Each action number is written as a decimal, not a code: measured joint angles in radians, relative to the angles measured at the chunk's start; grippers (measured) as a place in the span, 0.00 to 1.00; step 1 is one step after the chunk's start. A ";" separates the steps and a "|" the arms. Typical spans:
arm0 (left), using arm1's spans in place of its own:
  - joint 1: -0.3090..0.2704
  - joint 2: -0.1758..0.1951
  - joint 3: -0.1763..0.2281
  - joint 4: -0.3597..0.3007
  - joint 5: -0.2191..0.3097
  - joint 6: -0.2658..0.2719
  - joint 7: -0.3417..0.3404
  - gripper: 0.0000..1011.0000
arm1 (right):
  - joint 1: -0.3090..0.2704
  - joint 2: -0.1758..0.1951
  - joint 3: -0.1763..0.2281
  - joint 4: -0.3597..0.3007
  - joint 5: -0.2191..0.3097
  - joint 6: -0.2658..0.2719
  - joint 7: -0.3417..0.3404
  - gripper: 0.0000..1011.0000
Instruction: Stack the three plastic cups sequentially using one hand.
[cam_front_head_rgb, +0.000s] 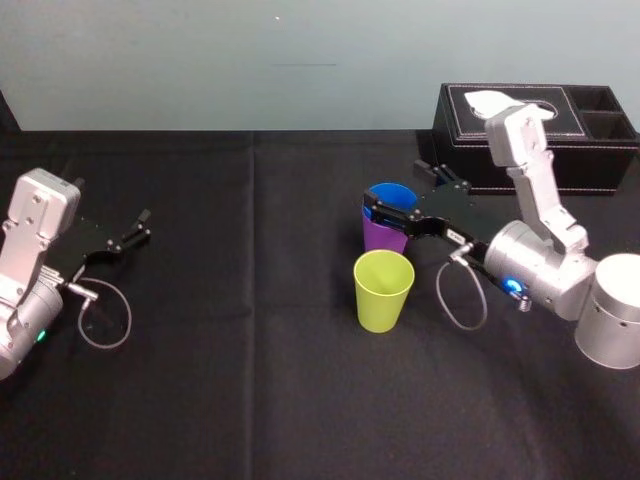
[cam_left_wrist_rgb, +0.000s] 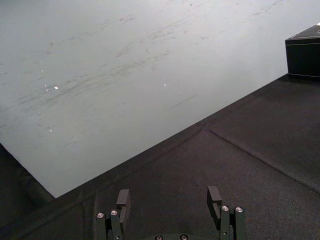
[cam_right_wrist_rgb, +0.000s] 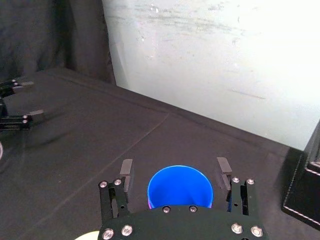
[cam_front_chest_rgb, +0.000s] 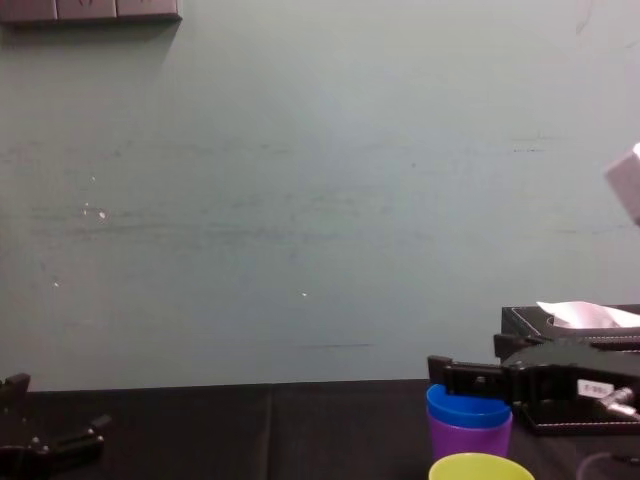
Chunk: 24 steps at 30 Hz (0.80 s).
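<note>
- The blue cup sits nested inside the purple cup. Its rim stands above the purple one, and the pair is upright, right of centre on the black surface.
- The yellow-green cup stands upright on its own just in front of the pair, nearer the robot. Whether it touches them cannot be told.
- The right hand reaches in from the right at the height of the blue cup's rim. Its fingers are spread wide, one on each side of the cup, with a gap between each and the cup wall in the right wrist view. It grips nothing.
- Behind the right arm, at the back right of the surface, stands a black tissue box with a white tissue sticking out of its top.
- The left hand is parked far to the left, well apart from the cups. Its fingers are apart with nothing between them.
- A pale wall runs along the surface's far edge.
</note>
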 joint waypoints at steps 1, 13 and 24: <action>0.000 0.000 0.000 0.000 0.000 0.000 0.000 1.00 | -0.016 0.012 0.007 -0.023 0.001 -0.001 0.001 0.99; 0.000 0.000 0.000 0.000 0.000 0.000 0.000 1.00 | -0.229 0.153 0.105 -0.214 0.042 -0.032 0.015 0.99; 0.000 0.000 0.000 0.000 0.000 0.000 0.000 1.00 | -0.421 0.237 0.157 -0.289 0.021 -0.121 0.040 0.99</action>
